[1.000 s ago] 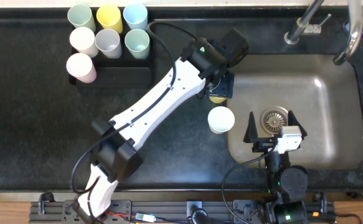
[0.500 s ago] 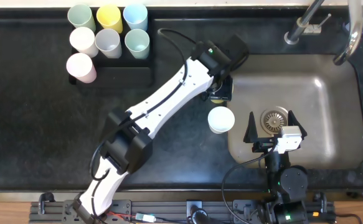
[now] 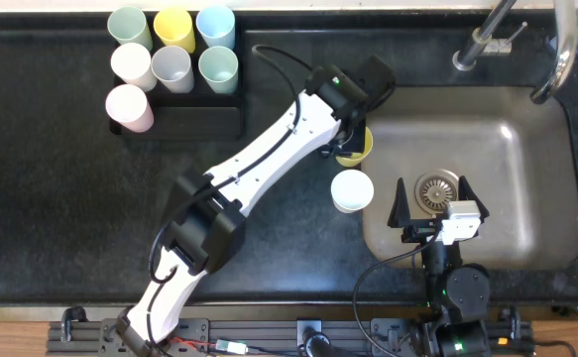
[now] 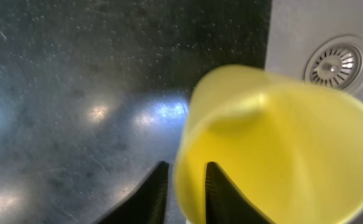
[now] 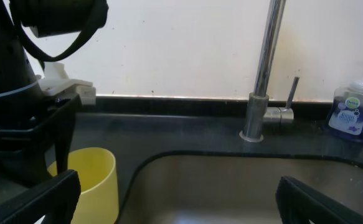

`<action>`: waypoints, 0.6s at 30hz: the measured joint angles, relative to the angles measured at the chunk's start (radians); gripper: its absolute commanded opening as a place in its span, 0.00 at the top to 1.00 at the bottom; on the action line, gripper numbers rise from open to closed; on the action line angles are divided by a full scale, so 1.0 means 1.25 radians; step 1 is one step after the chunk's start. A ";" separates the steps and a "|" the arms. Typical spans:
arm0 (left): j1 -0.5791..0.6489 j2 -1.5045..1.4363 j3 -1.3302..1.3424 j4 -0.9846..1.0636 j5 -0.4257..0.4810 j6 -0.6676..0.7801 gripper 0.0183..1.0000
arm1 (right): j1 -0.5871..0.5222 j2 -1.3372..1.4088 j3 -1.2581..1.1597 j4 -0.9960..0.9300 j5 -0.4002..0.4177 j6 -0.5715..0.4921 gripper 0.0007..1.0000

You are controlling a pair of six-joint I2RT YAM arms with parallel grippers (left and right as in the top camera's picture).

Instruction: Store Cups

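Yellow cup (image 4: 281, 149); white cup (image 3: 352, 189); pink cup (image 3: 130, 107); black speckled counter (image 3: 51, 218); grey steel sink (image 3: 526, 159).

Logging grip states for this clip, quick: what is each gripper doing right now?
Left gripper: closed on the rim of the yellow cup.
Right gripper: open, empty.

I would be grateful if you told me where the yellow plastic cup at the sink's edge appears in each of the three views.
Top view: the yellow plastic cup sits at the left rim of the steel sink, partly under the left arm.
Left wrist view: the cup looms large, lower right, its wall between the left tool fingers.
Right wrist view: the cup is lower left, beside the basin.
Shared landmark: the sink.
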 measured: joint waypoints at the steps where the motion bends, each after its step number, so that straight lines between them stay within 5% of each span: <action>1: 0.004 0.000 0.000 0.000 -0.001 0.001 0.98 | 0.000 0.000 0.000 0.000 0.000 0.000 0.00; 18: 0.146 -0.139 -0.005 -0.027 -0.050 0.050 0.98 | 0.000 0.000 0.000 0.000 0.000 0.000 0.00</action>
